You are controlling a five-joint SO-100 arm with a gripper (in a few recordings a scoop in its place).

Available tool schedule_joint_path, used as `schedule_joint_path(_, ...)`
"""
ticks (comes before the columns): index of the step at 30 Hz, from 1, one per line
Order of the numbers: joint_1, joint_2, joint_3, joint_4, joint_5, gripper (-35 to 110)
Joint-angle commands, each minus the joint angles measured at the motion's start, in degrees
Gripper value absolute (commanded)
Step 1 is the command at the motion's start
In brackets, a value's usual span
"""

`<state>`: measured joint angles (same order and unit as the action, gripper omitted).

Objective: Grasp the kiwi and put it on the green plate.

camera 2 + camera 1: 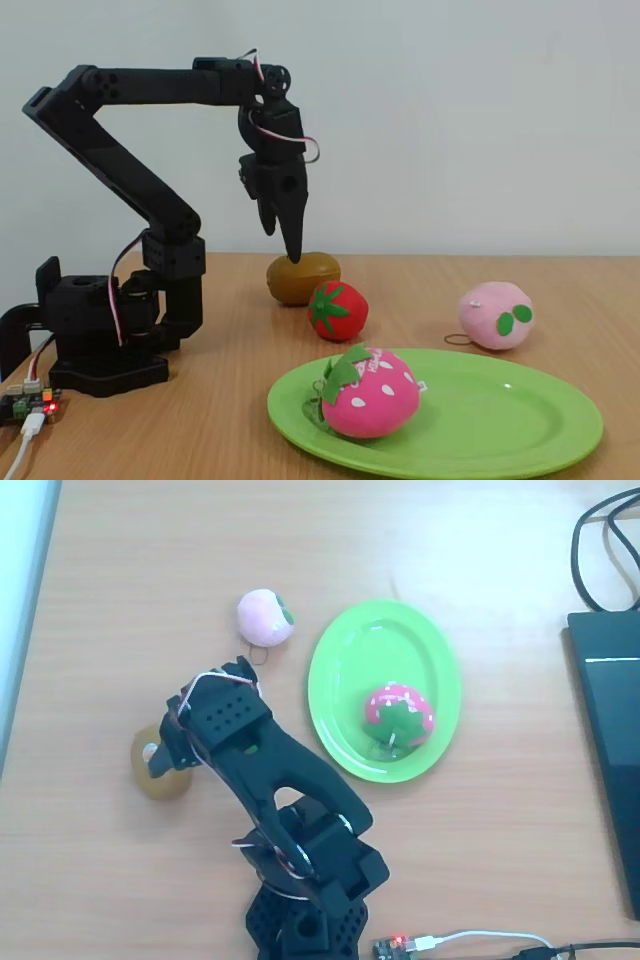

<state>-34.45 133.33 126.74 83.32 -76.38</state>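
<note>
Above the kiwi my gripper hangs, fingers pointing down with tips just over its top; they are apart. Well right of the kiwi in the overhead view, the green plate carries a pink strawberry.

One kiwi, one red tomato, one pink strawberry, one peach, one green plate.

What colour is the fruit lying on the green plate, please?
Pink with white dots and green leaves, best seen in the fixed view.
</note>
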Motion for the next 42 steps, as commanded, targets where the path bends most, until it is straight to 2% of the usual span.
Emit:
schedule_joint_path(1,-1.85,-0.44,-0.26,-1.49,1.23,45)
schedule_joint_path(14,-2.72,-2.37,0.70,-9.58,11.60,46)
schedule_joint_path(42,-3.34,-12.13,4.04,-15.64,13.80,45)
